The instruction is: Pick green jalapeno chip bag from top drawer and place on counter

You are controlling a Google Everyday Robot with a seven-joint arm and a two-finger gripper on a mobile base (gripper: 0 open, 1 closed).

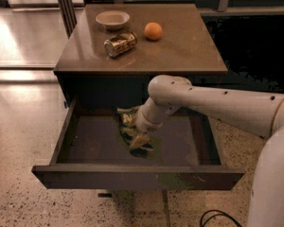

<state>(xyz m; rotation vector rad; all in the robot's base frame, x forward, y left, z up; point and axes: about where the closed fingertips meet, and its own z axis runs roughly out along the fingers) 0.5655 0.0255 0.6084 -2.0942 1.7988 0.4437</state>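
Although the fingers are down in the open drawer at the chip bag, I cannot tell their grip, and the lift to the table is not yet done.

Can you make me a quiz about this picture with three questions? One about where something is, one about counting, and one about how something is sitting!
1. Where is the tool?
A. on the floor
B. down in the open top drawer, at the green jalapeno chip bag
C. high in the air

2. How many things lie on the counter?
A. one
B. five
C. three

3. How is the can sitting?
A. lying on its side
B. standing upright
C. hanging off the edge

Answers:
1 B: the arm reaches down into the drawer and the tool is at the bag.
2 C: there is a bowl, the can and an orange.
3 A: its round side rests on the counter.
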